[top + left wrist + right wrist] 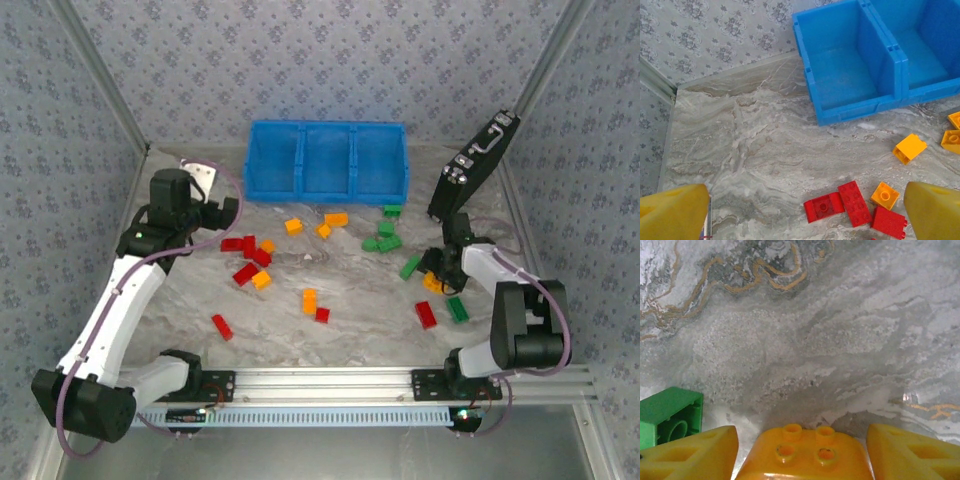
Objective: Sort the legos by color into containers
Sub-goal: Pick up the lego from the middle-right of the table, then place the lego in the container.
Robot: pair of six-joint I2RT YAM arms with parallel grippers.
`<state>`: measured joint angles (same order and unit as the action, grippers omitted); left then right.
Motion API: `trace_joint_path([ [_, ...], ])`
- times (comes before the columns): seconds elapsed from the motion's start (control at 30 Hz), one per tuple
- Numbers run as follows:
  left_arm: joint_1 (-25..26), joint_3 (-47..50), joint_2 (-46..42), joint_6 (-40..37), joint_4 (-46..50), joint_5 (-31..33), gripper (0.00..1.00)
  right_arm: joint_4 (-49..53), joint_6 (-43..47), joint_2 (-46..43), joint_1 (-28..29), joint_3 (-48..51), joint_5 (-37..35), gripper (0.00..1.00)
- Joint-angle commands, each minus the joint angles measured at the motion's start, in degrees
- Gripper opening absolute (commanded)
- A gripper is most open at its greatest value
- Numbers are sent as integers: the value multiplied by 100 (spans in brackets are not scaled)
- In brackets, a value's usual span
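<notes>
1. Our right fingers (690, 455) flank an orange lego brick (805, 455) on the tabletop (815, 340); we cannot tell whether they grip it.
2. We judge it light, rigid and slick, so pinch its flat sides.
3. Our left fingers (670, 210) gape empty; the blue bin (327, 192) stands well apart.

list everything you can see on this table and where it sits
blue plastic three-compartment bin: one, bright blue, back centre, compartments look empty
red lego bricks: about seven, red, mostly left of centre, one at front right
orange-yellow lego bricks: about seven, orange-yellow, scattered across the middle
green lego bricks: about six, green, right of centre, in front of the bin
black case with metal latches: one, black, propped against the back right wall
marbled grey table: one, grey, under everything
left gripper: one, yellow fingertips, open, above the left red bricks
right gripper: one, yellow fingertips, low at right, jaws either side of an orange brick
</notes>
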<state>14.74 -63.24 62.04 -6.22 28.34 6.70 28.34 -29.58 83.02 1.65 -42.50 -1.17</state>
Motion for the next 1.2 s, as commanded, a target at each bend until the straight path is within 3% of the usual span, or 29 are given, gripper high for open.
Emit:
trace_joint_path([
  [0.0, -33, 31, -138, -134, -83, 90, 100, 79, 49, 174, 39, -207, -128, 65],
  [0.23, -135, 187, -244, -217, -160, 58, 100, 338, 95, 184, 87, -435, -293, 53],
  [0.53, -315, 443, -445, -178, -324, -165, 100, 1372, 194, -496, 116, -1233, -412, 50],
  [0.7, -343, 556, -559, -236, -391, -163, 100, 1622, 155, -553, 236, -2167, -363, 49],
  [0.9, -348, 642, -648, -352, -423, -123, 100, 1636, 369, 444, 670, -3982, -380, 48],
  [1.17, -373, 756, -575, -479, -481, -114, 100, 1607, 930, 2941, 1113, -6895, -358, 48],
])
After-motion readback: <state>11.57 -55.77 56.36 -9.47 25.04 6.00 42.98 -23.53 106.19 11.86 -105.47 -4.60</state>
